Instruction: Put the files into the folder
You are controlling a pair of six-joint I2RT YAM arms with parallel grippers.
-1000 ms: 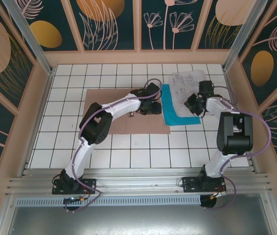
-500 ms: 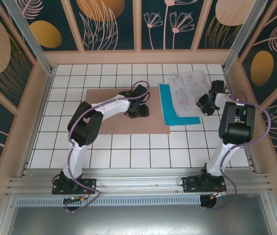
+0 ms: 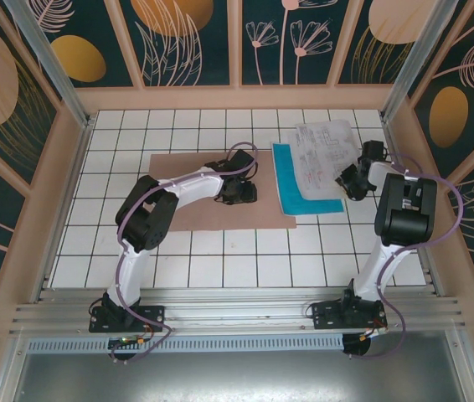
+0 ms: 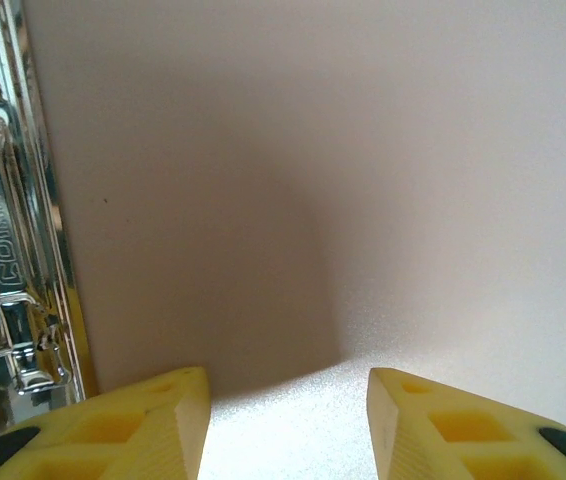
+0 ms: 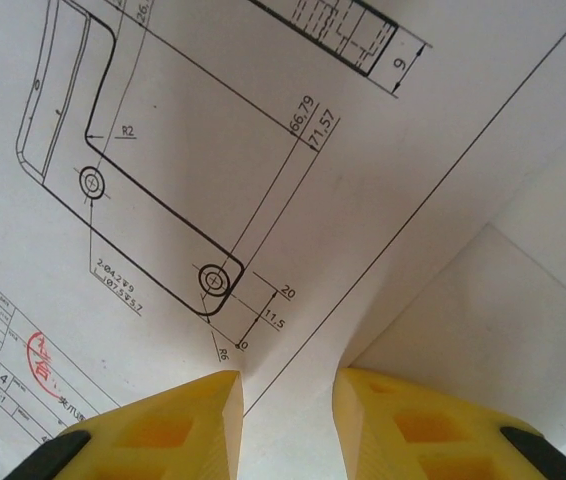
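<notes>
The pinkish-brown folder (image 3: 191, 205) lies flat on the tiled table, and its card (image 4: 363, 150) spreads under my left gripper (image 4: 288, 400). That gripper (image 3: 239, 191) hovers low over the folder's right half, open with nothing between its fingers. The files lie just right of the folder: a cyan-blue sheet (image 3: 291, 191) with white printed sheets (image 3: 322, 151) on top. My right gripper (image 3: 350, 180) is at the white sheets' right edge. Its fingers stand a little apart astride the edge of a drawing sheet (image 5: 263, 150), and the paper lies flat between them.
A shiny metal clip (image 4: 8, 250) is fixed on the folder to the left of my left fingers. Wooden walls and metal posts (image 3: 404, 75) close in the table. Bare tiles (image 3: 245, 260) lie between the folder and the arm bases.
My left gripper drew back leftward from the cyan sheet's edge onto the folder. My right gripper shifted right to the white sheets' right edge. The sheets hardly moved.
</notes>
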